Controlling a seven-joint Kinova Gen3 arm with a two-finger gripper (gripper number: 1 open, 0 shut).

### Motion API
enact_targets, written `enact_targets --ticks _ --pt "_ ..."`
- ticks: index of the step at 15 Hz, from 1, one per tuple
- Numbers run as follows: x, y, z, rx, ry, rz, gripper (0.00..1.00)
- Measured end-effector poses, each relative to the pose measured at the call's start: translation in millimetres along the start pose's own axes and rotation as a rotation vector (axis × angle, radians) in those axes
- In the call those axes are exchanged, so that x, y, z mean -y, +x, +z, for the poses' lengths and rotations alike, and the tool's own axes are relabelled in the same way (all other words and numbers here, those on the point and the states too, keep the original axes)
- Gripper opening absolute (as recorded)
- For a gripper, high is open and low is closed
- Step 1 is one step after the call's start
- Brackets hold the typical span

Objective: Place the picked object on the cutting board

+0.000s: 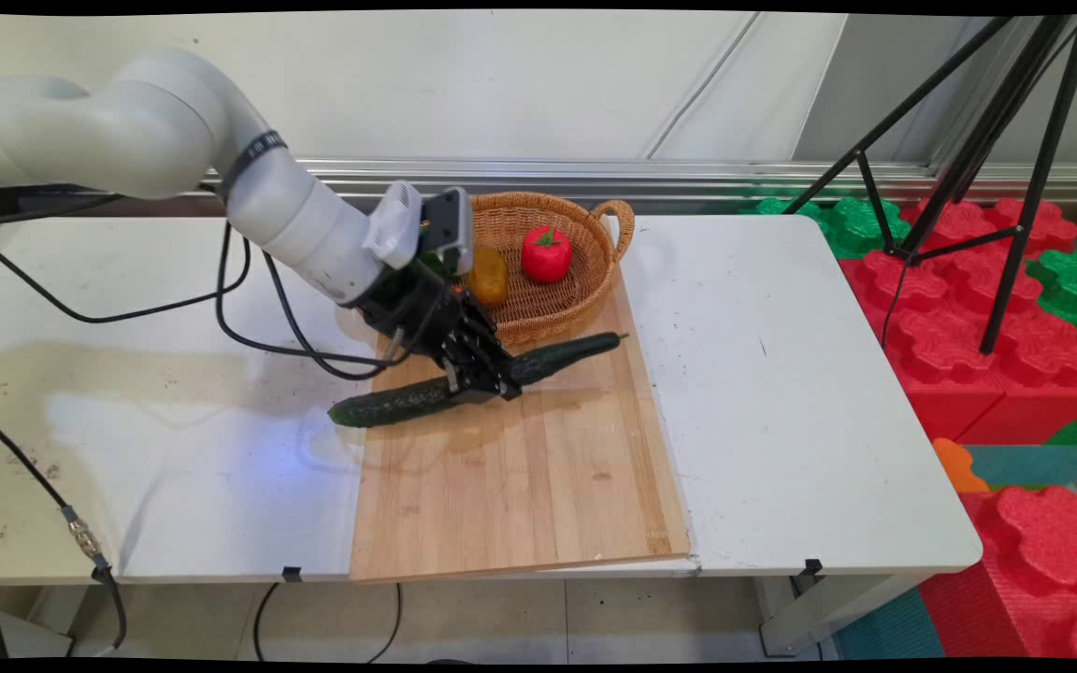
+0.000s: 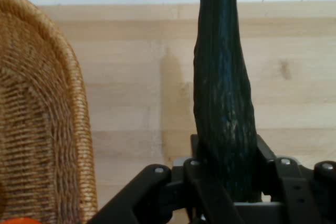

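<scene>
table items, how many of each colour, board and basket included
green: 1, the cucumber, in the gripper
red: 1, the tomato-like piece in the basket
yellow-orange: 1, the piece beside it
tan: 2, the wicker basket and the wooden board
total: 5

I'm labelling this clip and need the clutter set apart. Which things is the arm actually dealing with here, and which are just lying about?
In hand:
gripper, shut on the cucumber
cucumber, gripped near its middle
cutting board, under the cucumber

Lying about:
wicker basket at the board's far end
red pepper in the basket
orange fruit in the basket
tripod beside the table
foam blocks on the floor
</scene>
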Motion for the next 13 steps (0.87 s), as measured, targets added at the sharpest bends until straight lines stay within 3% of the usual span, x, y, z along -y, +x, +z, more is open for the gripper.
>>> enact_targets --ticks 8,9,13 --pt "-2.6 -4.7 35.5 0.058 0.021 0.014 0.00" --pt "-2.7 -4.4 38.1 0.060 0.022 0.018 1.00" --pt "-2.4 -2.9 44.5 0.059 0.033 0.024 1.00"
